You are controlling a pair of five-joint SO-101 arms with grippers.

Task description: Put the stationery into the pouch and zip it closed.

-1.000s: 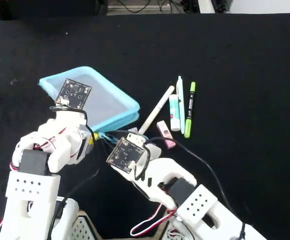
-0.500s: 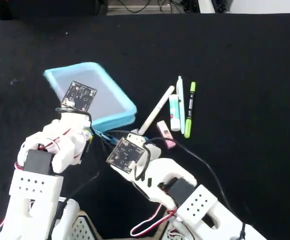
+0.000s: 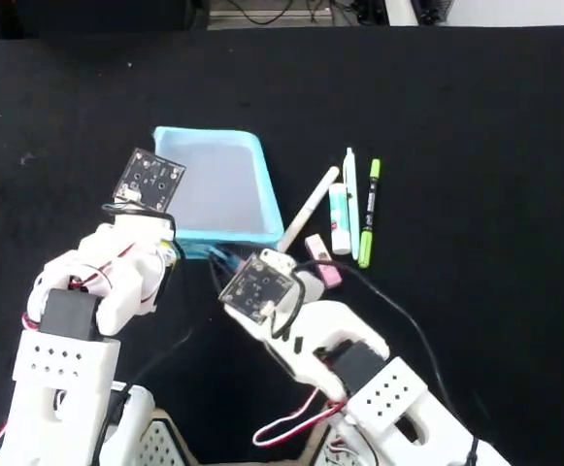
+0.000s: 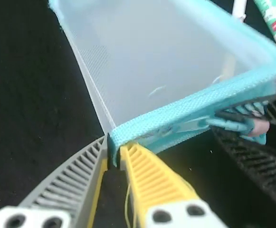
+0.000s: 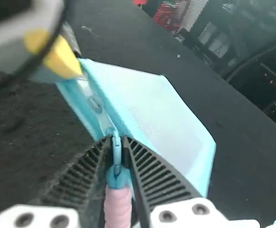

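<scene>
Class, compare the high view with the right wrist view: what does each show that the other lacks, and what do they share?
High view, not the wrist view: the green marker and white tube lying on the table, off to one side of the pouch. Right wrist view, not the high view: the right gripper shut on the zipper pull. Shared: the pouch.

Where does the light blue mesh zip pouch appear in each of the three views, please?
High view: light blue mesh zip pouch centre-left, beyond both arms.
Left wrist view: pouch edge clamped in the left gripper.
Right wrist view: pouch beyond the right gripper, which pinches its zip pull.
Shared landmark: the left gripper's yellow finger.
</scene>
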